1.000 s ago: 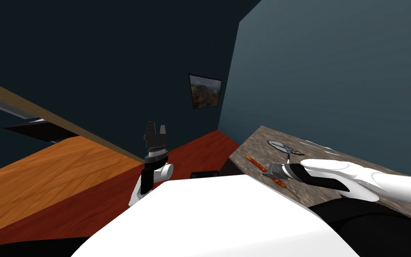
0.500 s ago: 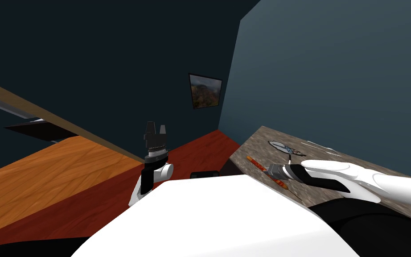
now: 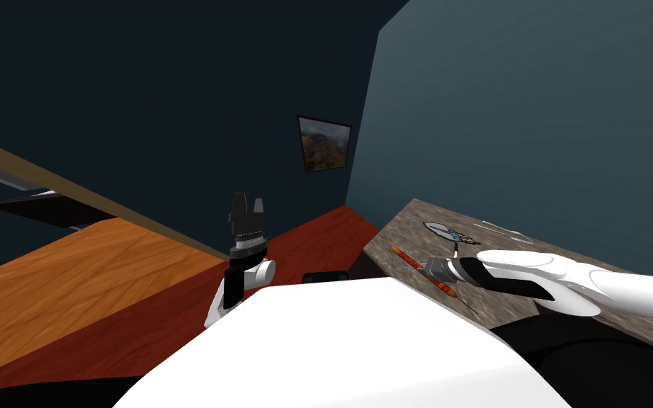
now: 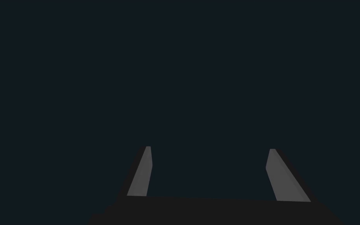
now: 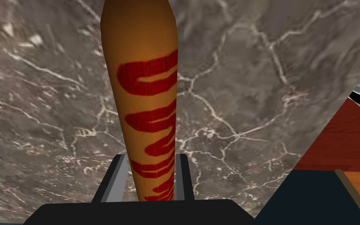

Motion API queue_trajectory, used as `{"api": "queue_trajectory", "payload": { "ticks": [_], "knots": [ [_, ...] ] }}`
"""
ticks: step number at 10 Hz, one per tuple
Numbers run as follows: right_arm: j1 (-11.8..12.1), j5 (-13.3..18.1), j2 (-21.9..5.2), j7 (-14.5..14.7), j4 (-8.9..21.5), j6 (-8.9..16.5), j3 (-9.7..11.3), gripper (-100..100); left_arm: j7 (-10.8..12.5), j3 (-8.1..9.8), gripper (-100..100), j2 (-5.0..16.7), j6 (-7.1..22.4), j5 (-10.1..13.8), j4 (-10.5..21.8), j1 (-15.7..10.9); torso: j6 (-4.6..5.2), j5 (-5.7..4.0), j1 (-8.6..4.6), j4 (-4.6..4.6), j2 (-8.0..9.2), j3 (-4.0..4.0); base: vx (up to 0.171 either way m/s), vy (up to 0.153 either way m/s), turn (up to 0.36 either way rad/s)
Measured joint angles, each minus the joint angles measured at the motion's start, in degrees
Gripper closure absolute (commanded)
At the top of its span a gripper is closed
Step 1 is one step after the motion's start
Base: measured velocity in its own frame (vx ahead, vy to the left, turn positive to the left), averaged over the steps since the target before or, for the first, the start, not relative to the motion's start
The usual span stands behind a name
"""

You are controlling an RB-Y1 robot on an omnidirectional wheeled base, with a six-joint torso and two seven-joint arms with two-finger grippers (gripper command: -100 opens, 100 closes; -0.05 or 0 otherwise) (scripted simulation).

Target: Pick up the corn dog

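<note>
The grasp step is in hand: the right end effector has its fingers pressed against both sides of the corn dog, an orange-brown roll with a red zigzag, lying lengthwise on the grey veined table near its edge. From the head view it looks to rest on the tabletop, or perhaps just above it; I cannot tell which. The next move, I judge, calls for a straight lift with a firm grip, lest the smooth roll slide out. A flat grey-blue item and a thin pale utensil lie further along the table, apart from the grasp and blocking nothing. The left end effector is raised over the floor, fingers spread, holding nothing
</note>
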Motion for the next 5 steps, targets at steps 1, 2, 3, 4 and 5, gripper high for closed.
{"api": "queue_trajectory", "payload": {
  "ticks": [1,2,3,4,5],
  "knots": [
    [-0.1,0.2,-0.5,-0.7,-0.3,-0.1,0.0,100,0.0,0.00,0,0.0,0.0,0.0,0.0,0.0,-0.03,0.00,0.01,0.00,-0.01,-0.01,-0.011,-0.003,0.018],
    [0.2,-0.7,-0.9,-0.3,-0.6,0.0,-0.2,100,0.0,0.00,0,0.0,0.0,0.0,0.0,0.0,-0.03,0.00,0.01,-0.01,-0.06,-0.03,-0.018,-0.005,-0.076],
    [-0.1,-0.3,-1.6,-0.9,-0.9,-0.2,-0.4,100,0.0,0.00,0,0.0,0.0,0.0,0.0,0.0,-0.01,0.03,0.02,0.00,-0.04,-0.02,-0.017,-0.005,-0.037],
    [0.1,-1.3,-2.4,-0.6,-1.3,-0.3,-0.5,100,0.0,0.00,0,0.0,0.0,0.0,0.0,0.0,-0.02,0.02,0.03,0.00,-0.04,-0.02,-0.006,-0.002,-0.002],
    [0.1,-1.4,-2.5,-0.4,-1.3,-0.3,-0.5,0,0.0,0.00,0,0.0,0.0,0.0,0.0,0.0,-0.03,0.01,0.03,-0.01,-0.07,-0.04,0.000,0.000,0.000]
  ]
}}
